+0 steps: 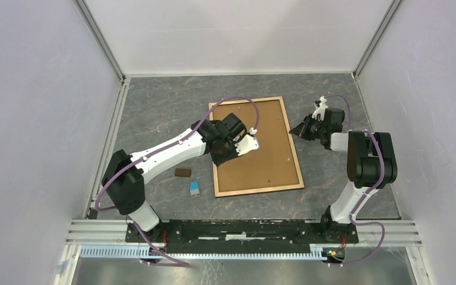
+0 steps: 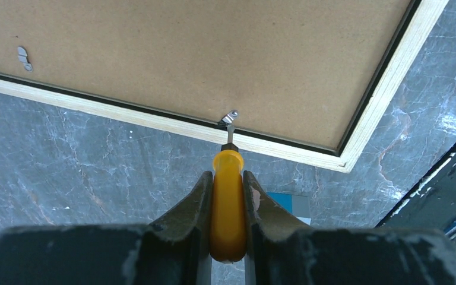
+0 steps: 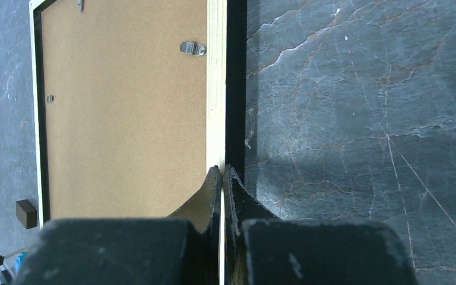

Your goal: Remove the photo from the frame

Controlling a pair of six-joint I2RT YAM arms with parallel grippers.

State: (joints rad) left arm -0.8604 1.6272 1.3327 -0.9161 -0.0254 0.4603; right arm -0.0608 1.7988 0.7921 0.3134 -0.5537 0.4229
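Brown backing board (image 1: pixel 264 157) up, the frame (image 1: pixel 260 190) lies face down mid grey table (image 1: pixel 166 107), left gripper (image 2: pixel 227 176) clamping a yellow-handled screwdriver (image 2: pixel 227 214), tip at a metal clip (image 2: pixel 231 116) on its left rim, right gripper (image 3: pixel 222 171) closed at its right edge.

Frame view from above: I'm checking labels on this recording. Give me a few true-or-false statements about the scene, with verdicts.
The frame lies back side up. True.
The left gripper holds a yellow-handled screwdriver. True.
The screwdriver's tip is far from any fastener. False: it is at a metal clip on the frame's rim.
The right gripper is wide open. False: it is shut, by the frame's right edge.
The photo has been taken out. False: no photo shows; the backing board sits in the frame.
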